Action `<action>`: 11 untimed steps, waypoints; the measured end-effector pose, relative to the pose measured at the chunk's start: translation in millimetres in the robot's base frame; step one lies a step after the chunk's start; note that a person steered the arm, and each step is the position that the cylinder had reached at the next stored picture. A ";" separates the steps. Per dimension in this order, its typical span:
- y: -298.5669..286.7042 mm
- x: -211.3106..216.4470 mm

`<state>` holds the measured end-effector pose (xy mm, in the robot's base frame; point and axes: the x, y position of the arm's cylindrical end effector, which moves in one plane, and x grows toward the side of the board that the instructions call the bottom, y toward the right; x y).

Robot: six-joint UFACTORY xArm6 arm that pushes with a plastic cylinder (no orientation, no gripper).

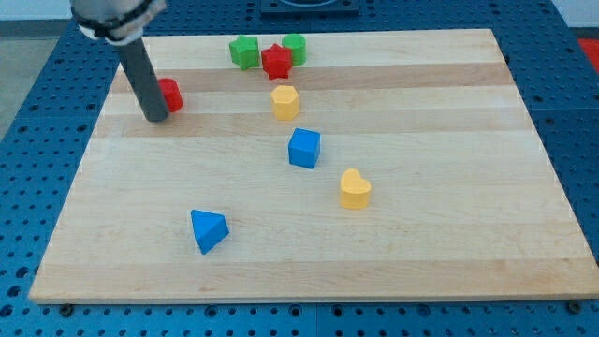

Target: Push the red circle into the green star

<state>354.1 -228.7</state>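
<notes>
The red circle point(170, 95) lies near the board's upper left. My tip point(155, 118) rests against its left and lower side, and the rod hides part of it. The green star point(244, 51) sits at the view's top, well to the right of the red circle. A red star point(276, 62) lies just right of the green star, touching or nearly touching it.
A second green block point(295, 47) sits right of the red star. A yellow block point(284, 101), a blue cube point(304, 148), a yellow heart point(355, 189) and a blue triangle point(208, 229) are spread over the wooden board point(449, 234).
</notes>
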 end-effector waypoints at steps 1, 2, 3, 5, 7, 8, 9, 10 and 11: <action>-11.7 -14.8; -2.5 -18.0; 32.3 -20.5; 24.3 -74.9; 45.1 -77.5; 73.7 -77.5; 88.9 -77.5; 80.1 -62.0; 132.2 -14.9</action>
